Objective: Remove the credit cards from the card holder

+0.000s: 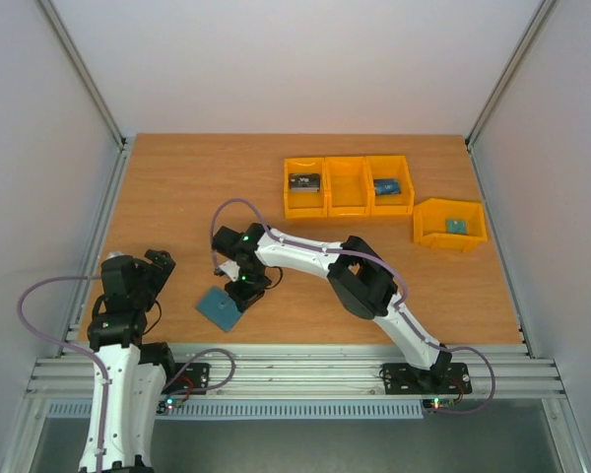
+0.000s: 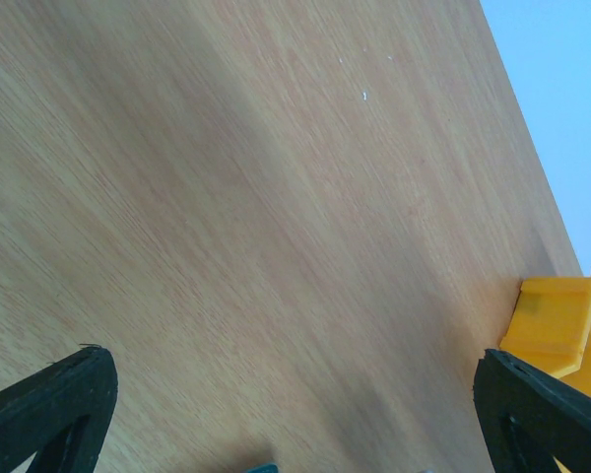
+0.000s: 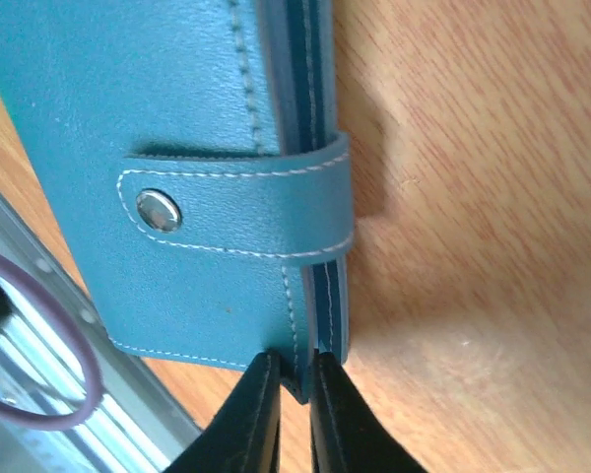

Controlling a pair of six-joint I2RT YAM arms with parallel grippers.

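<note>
One card holder (image 1: 220, 308) is lying closed on the wooden table (image 1: 177, 187), near the front edge and left of centre. Its strap (image 3: 238, 209) is wrapping over the edge, fastened by a metal snap (image 3: 159, 210). The right gripper (image 3: 295, 363) is pinching the holder's edge, jaws nearly together and clamped on the stitched layers. The left gripper (image 2: 291, 360) is hovering over bare wood at the left, jaws wide apart, nothing between them. Four yellow bins (image 1: 347, 185) are sitting toward the back, three joined in a row and one apart on the right.
</note>
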